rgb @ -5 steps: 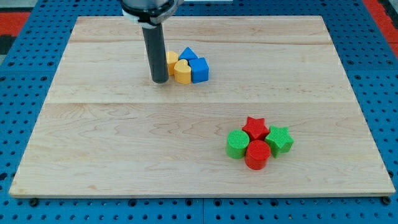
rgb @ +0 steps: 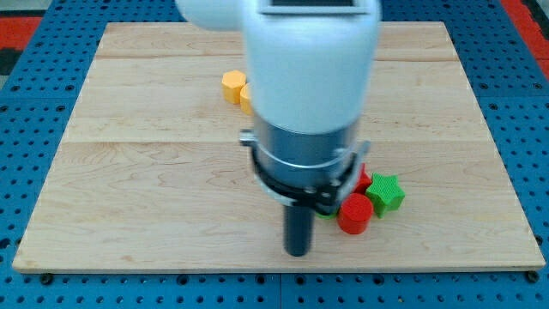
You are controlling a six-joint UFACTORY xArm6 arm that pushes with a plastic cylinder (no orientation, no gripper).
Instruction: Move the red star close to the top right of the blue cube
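Observation:
My tip rests on the board near the view's bottom, just left of the red cylinder. Only a sliver of the red star shows past the arm, above the red cylinder. The green star sits at the right of that group. The arm's white and grey body fills the middle of the view and hides the blue cube and the blue triangle. A yellow block shows at upper left of the arm, with the edge of a second yellow block beside it.
The wooden board lies on a blue pegboard. The green cylinder seen earlier left of the red cylinder is hidden behind the arm.
The arm has swung from beside the yellow and blue blocks near the top down to the bottom centre, left of the red and green group. The blocks look unmoved.

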